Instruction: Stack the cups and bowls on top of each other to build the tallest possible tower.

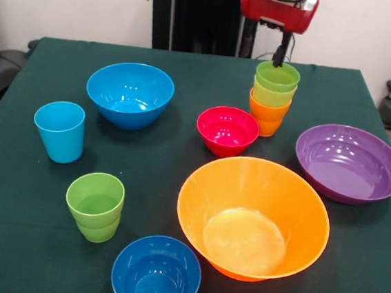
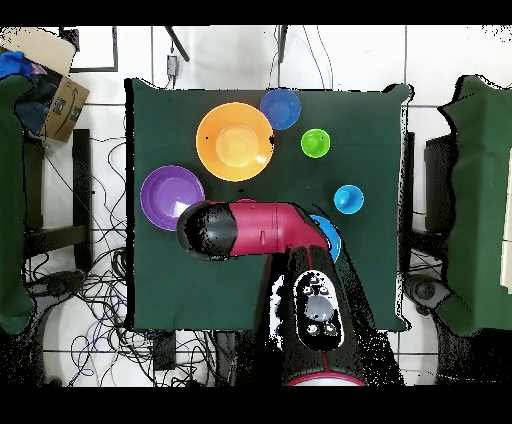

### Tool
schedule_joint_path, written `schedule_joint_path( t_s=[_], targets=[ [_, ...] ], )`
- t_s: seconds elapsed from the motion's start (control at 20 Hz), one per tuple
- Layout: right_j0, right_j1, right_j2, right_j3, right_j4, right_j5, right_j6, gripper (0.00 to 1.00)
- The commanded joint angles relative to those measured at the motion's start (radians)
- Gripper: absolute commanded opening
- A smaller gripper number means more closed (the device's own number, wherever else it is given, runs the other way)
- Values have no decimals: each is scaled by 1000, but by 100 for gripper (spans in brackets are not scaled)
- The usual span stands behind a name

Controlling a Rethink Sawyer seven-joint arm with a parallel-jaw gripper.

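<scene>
The tower (image 1: pixel 273 97) is three nested cups, orange lowest, then yellow, then lime green, at the back of the table, right of centre. My gripper (image 1: pixel 280 56) hangs open at its green rim, not holding it. A red bowl (image 1: pixel 227 130) sits left of the tower. The purple bowl (image 1: pixel 350 163) (image 2: pixel 172 197), large orange bowl (image 1: pixel 253 218) (image 2: pixel 234 141), two blue bowls (image 1: pixel 130 93) (image 1: pixel 156 273), light blue cup (image 1: pixel 60 131) and green stepped cup (image 1: pixel 95 206) stand apart on the cloth. In the overhead view my arm (image 2: pixel 250 228) hides the tower and red bowl.
The dark green tablecloth (image 1: pixel 190 56) covers the whole table. A cardboard box (image 2: pixel 60 95) sits off the table's corner in the overhead view, with cables on the floor around the table.
</scene>
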Motion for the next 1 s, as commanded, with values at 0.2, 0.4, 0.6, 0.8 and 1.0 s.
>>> schedule_joint_path(
  t_s=[0.2,0.4,0.6,0.8,1.0],
  targets=[
    [-67,123,104,-138,-108,56,-181,100],
    [-104,148,118,-147,-126,46,-207,100],
    [-143,185,136,-144,-149,16,-219,100],
    [-177,206,165,-73,-172,-43,-208,100],
    [-213,222,240,-22,-206,-86,-250,100]
  ],
)
